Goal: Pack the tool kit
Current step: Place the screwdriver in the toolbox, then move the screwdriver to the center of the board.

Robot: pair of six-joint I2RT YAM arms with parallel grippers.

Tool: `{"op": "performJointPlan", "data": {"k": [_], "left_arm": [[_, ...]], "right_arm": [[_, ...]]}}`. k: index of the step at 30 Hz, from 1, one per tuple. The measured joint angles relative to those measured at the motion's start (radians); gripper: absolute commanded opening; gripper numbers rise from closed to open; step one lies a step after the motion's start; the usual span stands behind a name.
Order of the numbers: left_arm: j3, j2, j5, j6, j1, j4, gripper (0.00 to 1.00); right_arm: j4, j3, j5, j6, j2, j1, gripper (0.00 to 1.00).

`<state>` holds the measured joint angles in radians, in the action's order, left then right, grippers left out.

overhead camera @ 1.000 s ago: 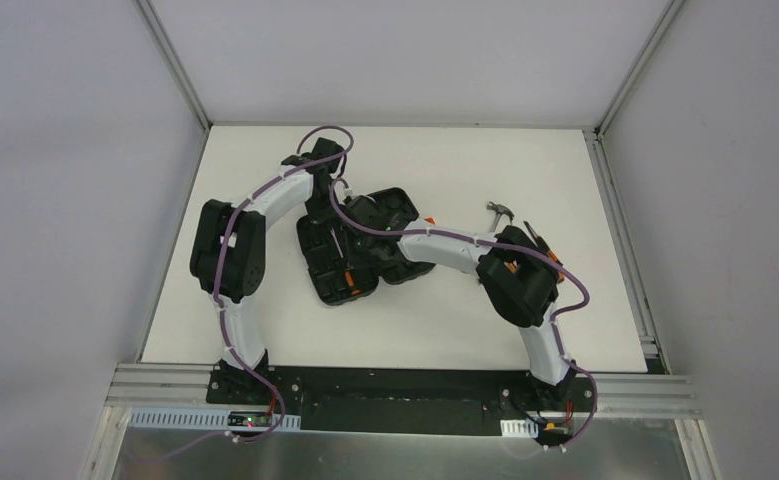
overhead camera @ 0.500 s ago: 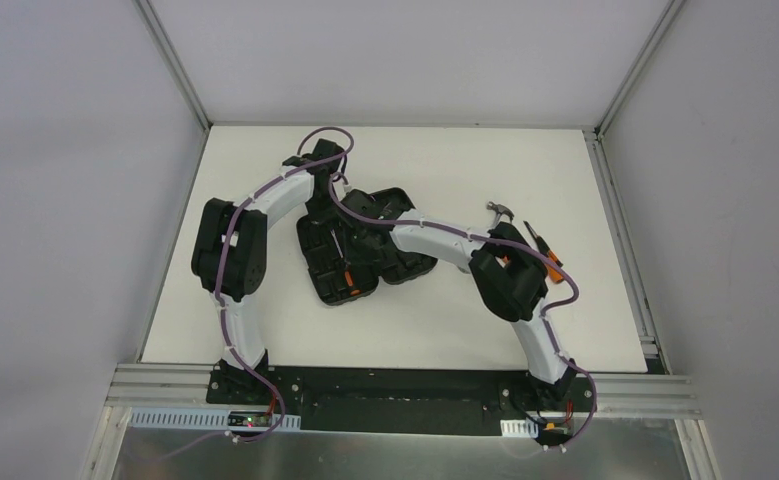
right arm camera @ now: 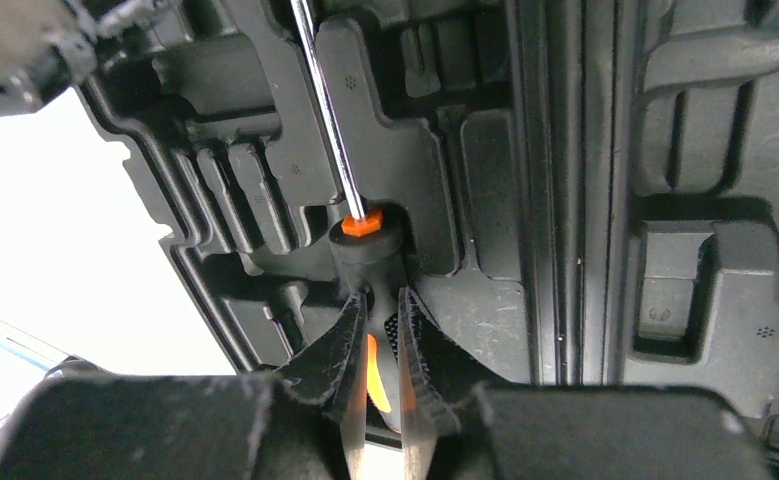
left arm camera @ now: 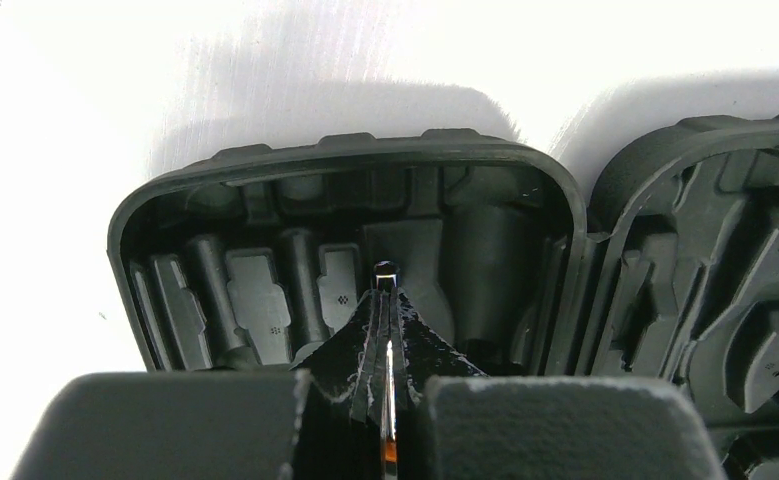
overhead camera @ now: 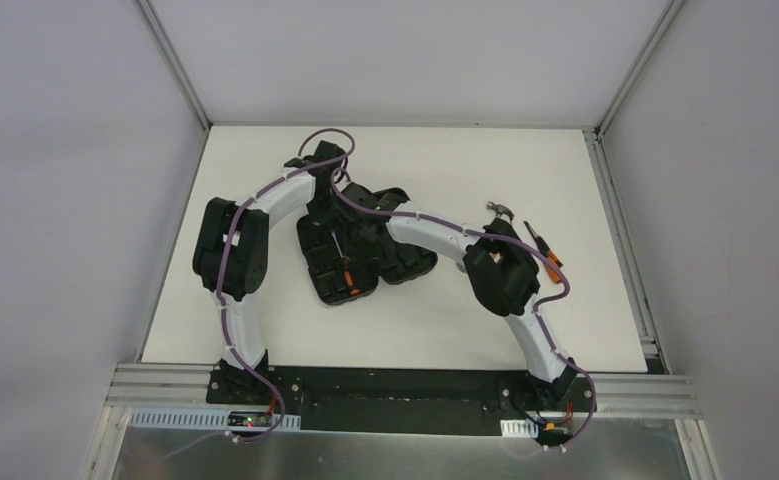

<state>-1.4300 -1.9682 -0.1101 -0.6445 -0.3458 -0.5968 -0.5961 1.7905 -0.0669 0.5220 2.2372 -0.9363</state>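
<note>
The black tool kit case (overhead camera: 410, 265) lies open in the middle of the table, its moulded slots showing (left arm camera: 255, 300). A screwdriver with a black-and-orange handle (right arm camera: 368, 245) rests over a slot in the left half, and its metal shaft (right arm camera: 323, 110) points away. My right gripper (right arm camera: 377, 300) is shut on that handle. My left gripper (left arm camera: 385, 295) is shut on a thin metal shaft; the tip (left arm camera: 385, 268) pokes past the fingertips and orange glints lower down. In the top view both grippers (overhead camera: 333, 222) (overhead camera: 359, 240) meet over the case.
A hammer (overhead camera: 502, 210) and orange-handled pliers (overhead camera: 543, 245) lie on the white table right of the case, beside my right arm's elbow. A raised frame borders the table (overhead camera: 265, 330).
My right arm's elbow has swung left, uncovering more of the pliers, and its gripper has stayed in place over the case. The left arm has hardly moved.
</note>
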Motion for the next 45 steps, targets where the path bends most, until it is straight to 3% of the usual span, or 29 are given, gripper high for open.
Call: {"op": "performJointPlan", "data": {"k": [6,13,18,23,27,32,36,41,45], "left_arm": [[0.012,0.026,-0.003,0.0,-0.002,0.016,0.01],[0.038,0.063,0.017,0.004,-0.006,0.045,0.34],[0.051,0.125,0.063,0.011,-0.029,0.014,0.53],[0.055,0.301,0.077,0.032,-0.011,0.008,0.78],[0.092,0.51,0.066,0.063,0.036,0.012,0.97],[0.2,0.763,-0.011,0.113,0.086,0.006,0.99],[0.296,0.927,-0.097,0.187,0.088,-0.009,0.99],[0.425,1.054,-0.208,0.261,0.088,0.008,0.99],[0.532,1.098,-0.254,0.293,0.088,0.036,0.99]], "right_arm": [[0.041,-0.04,-0.008,-0.003,-0.032,0.002,0.0],[0.106,-0.097,0.0,-0.027,-0.078,-0.003,0.15],[0.034,-0.109,0.067,-0.08,-0.121,-0.016,0.32],[-0.065,-0.142,0.162,-0.138,-0.229,-0.014,0.46],[-0.102,-0.195,0.248,-0.163,-0.373,0.022,0.49],[-0.121,-0.292,0.337,-0.166,-0.521,0.166,0.55],[-0.125,-0.399,0.375,-0.149,-0.571,0.365,0.56],[-0.134,-0.476,0.397,-0.121,-0.572,0.589,0.55],[-0.125,-0.5,0.398,-0.114,-0.566,0.698,0.54]]}}
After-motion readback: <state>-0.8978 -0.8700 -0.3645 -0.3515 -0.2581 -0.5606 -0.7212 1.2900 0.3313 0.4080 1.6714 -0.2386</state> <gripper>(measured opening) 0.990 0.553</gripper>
